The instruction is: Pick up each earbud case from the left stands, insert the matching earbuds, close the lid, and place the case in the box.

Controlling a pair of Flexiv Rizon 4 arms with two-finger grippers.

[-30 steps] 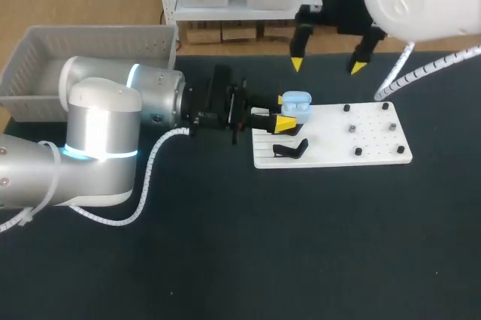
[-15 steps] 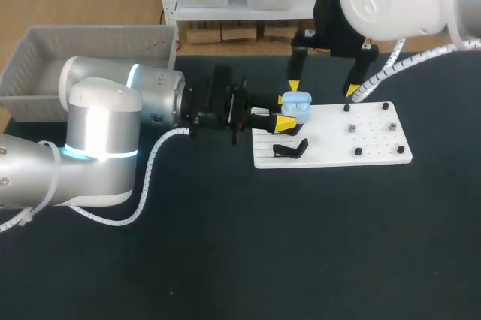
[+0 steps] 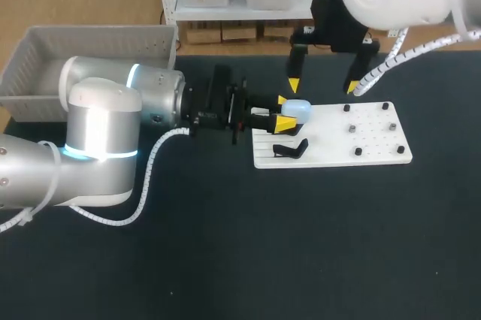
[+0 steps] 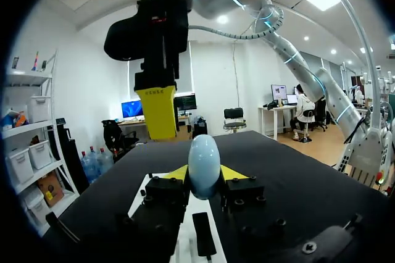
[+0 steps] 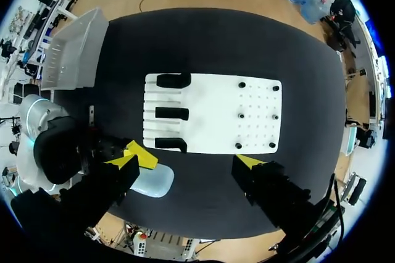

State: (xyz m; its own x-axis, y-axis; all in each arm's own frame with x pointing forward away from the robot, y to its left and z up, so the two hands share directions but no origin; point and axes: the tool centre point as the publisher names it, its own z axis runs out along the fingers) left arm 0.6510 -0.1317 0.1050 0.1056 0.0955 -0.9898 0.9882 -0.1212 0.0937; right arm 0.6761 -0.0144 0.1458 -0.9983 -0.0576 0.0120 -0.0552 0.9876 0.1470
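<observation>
- Left gripper [image 3: 284, 112] is clamped on the pale blue egg-shaped plastic earbud case [image 3: 298, 109]. One yellow tip sits on each flank, as the left wrist view shows [image 4: 204, 175].
- The case is held in the air at the left end of the white flat board [image 3: 376, 140], over the stand area. It rests on no stand.
- The case [image 4: 203, 165] reads as one smooth oval with no lid gap, so the lid looks closed. Whether earbuds are inside cannot be seen.
- Right gripper [image 3: 322, 85] hovers above the board with its fingers spread wide and nothing between them. It is clear of the case, with the same spread in its own view [image 5: 185, 161].
- The three black stands [image 5: 171, 113] on the board all look bare from above. No second case is in sight.
- The small dark pegs [image 3: 351, 130] on the board's right half are too small to tell whether any is an earbud.
- The grey slatted plastic box [image 3: 90, 34] sits at the far left of the dark table [image 3: 301, 245], well apart from the case. No case shows in the visible part, and the left arm hides the rest.
- Judged status:
  - Pick, insert and lid-close look done for this case.
  - Carrying it to the box and releasing it remain.
  - With the stands bare, this is likely the last case.
</observation>
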